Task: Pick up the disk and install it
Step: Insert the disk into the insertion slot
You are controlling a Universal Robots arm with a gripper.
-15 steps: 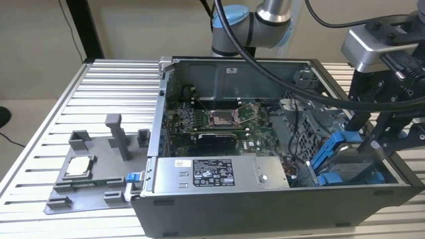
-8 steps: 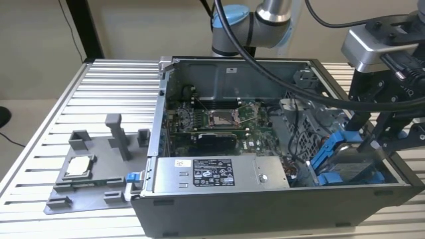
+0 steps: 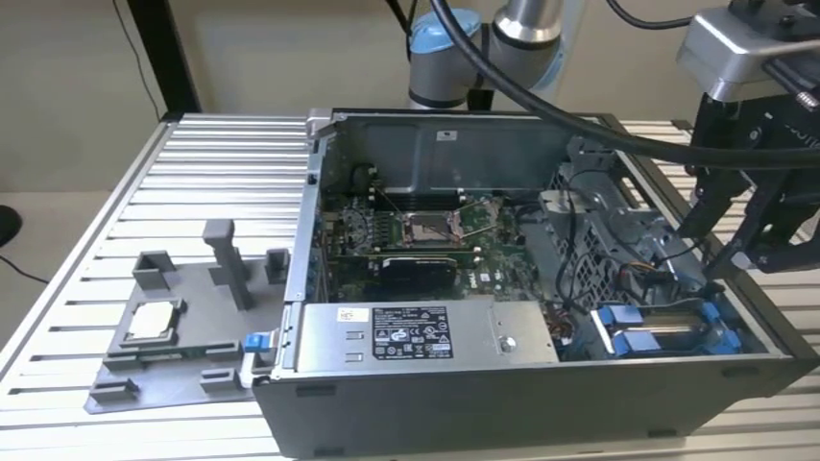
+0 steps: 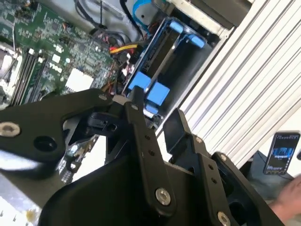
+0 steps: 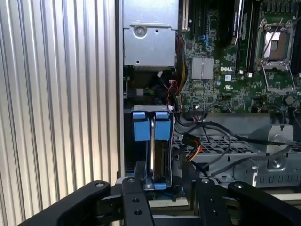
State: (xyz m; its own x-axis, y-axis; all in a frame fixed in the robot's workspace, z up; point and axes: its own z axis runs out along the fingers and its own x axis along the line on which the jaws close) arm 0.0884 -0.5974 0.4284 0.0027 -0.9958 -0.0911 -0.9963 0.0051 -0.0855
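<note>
Exterior view, seen from beside the bench. An open computer case lies on a ribbed aluminium table with its inside facing up. The disk, silver-grey in a bright blue carrier, sits in the drive bay at the corner of the case toward the exterior view's right, close to the near wall. The gripper hangs over that corner, its black fingers pointing down and ending just above the bay. Along the same wall, toward the exterior view's left of the disk, lies a big grey box with a black-and-white label. Beyond it is the green motherboard. Outside the case, toward the exterior view's left, a grey fixture plate on the table carries a small square silver chip.

Both wrist views. The two fingers stand well apart with nothing clamped between them, so the pincer is wide and empty. In the first wrist view the disk stands on edge in its slot with two blue tabs at one end, in line with the gap between the fingers. The fingertips do not touch the carrier. In the second wrist view the blue tabs show just past the fingertips.
</note>
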